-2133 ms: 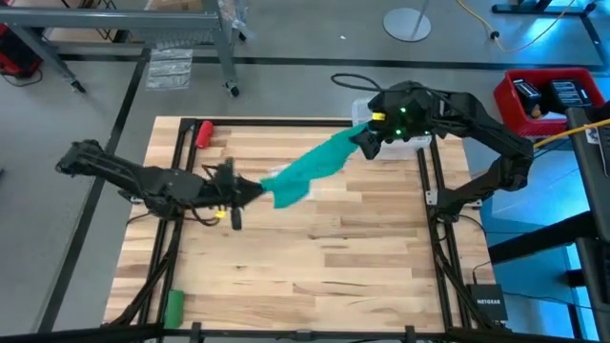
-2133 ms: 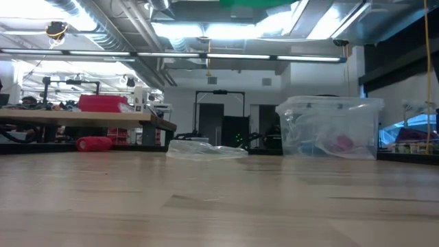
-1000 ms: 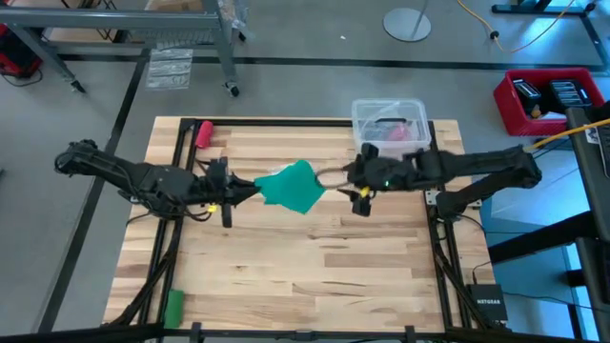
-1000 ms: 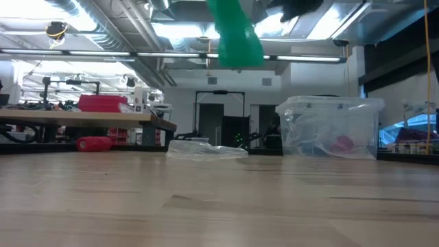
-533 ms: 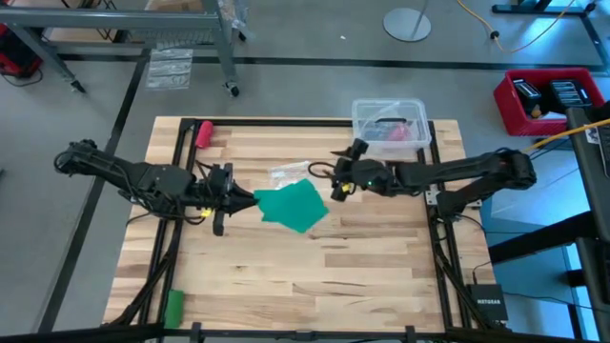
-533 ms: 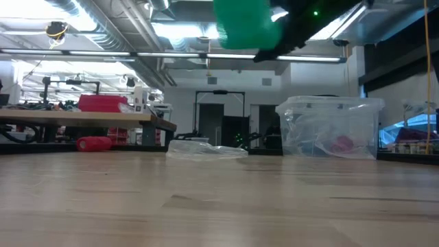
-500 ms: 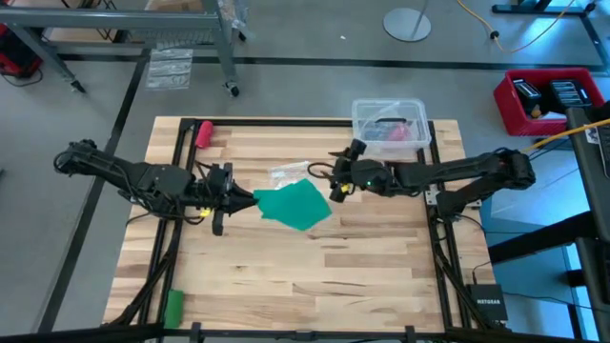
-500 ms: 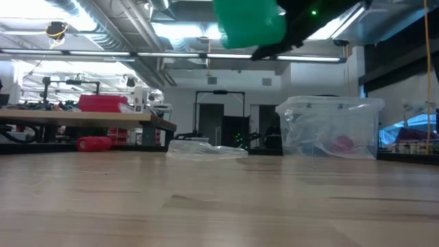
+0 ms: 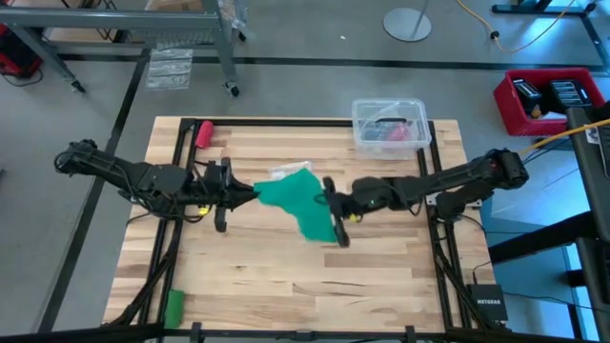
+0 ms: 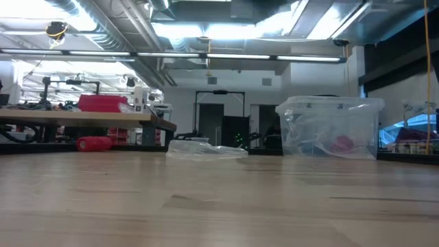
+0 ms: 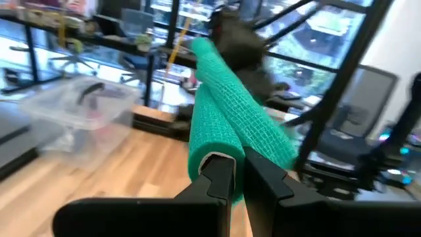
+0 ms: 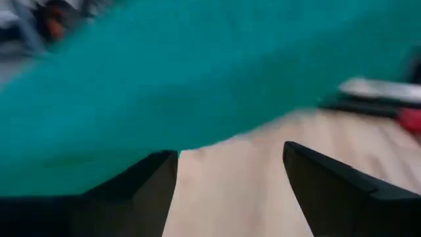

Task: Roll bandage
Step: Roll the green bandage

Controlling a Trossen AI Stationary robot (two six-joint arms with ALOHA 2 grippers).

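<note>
Left tool (image 9: 250, 195), pinched on one end of the bandage (image 9: 297, 205), holds it above mid-bench; right tool (image 9: 333, 211) gapes wide beside the drooping cloth. It looks light, limp and stretchy, best taken at its free end.

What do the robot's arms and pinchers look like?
Two thin black arms made of jointed links, with dark cables along them. Each ends in two flat black fingers: the left gripper and the right gripper. Small yellow marks sit near each wrist.

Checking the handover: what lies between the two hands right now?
In the high view, only the bandage spans that stretch. The left hand is shut on one end; the right hand is open at the other side, not gripping.
</note>
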